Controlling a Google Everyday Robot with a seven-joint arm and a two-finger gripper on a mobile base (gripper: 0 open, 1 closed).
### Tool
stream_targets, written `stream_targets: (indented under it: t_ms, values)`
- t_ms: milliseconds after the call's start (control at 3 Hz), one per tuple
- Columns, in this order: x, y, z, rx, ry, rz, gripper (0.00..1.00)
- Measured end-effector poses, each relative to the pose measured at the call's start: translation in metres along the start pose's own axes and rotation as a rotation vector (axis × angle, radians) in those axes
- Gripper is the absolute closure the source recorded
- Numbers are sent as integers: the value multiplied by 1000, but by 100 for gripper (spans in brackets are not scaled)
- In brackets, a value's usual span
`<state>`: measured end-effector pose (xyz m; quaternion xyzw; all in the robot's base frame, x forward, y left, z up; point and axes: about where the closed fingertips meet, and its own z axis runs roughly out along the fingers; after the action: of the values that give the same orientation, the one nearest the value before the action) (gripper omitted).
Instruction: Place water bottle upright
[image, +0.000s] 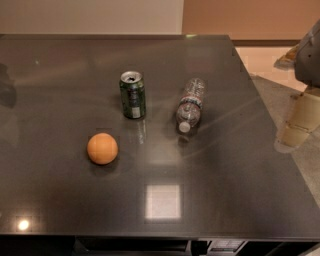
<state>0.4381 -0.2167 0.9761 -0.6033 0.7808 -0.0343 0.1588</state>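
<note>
The water bottle (190, 104) is a small clear ribbed bottle with a red-and-white label band. It lies on its side on the dark table (60, 200), right of centre, with its white cap pointing toward the front edge. My gripper (294, 129) hangs at the far right of the view, over the table's right edge. It is well to the right of the bottle and not touching it. Nothing shows in the gripper.
A green soda can (132, 94) stands upright just left of the bottle. An orange (102, 148) rests left of centre, nearer the front. The table's right edge runs beside a pale floor (300, 170). A wall stands behind the table.
</note>
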Motion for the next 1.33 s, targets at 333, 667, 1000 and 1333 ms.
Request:
stream_targets:
  t_ms: [333,667,1000,1333]
  values:
    - [0,0,0,0,0,0,0]
    - [-11,-8,4,-9,-16,-82,0]
    - [-34,-32,24,-24,-45,-239,0]
    - [-56,-60,45,-33,-95,-407,0]
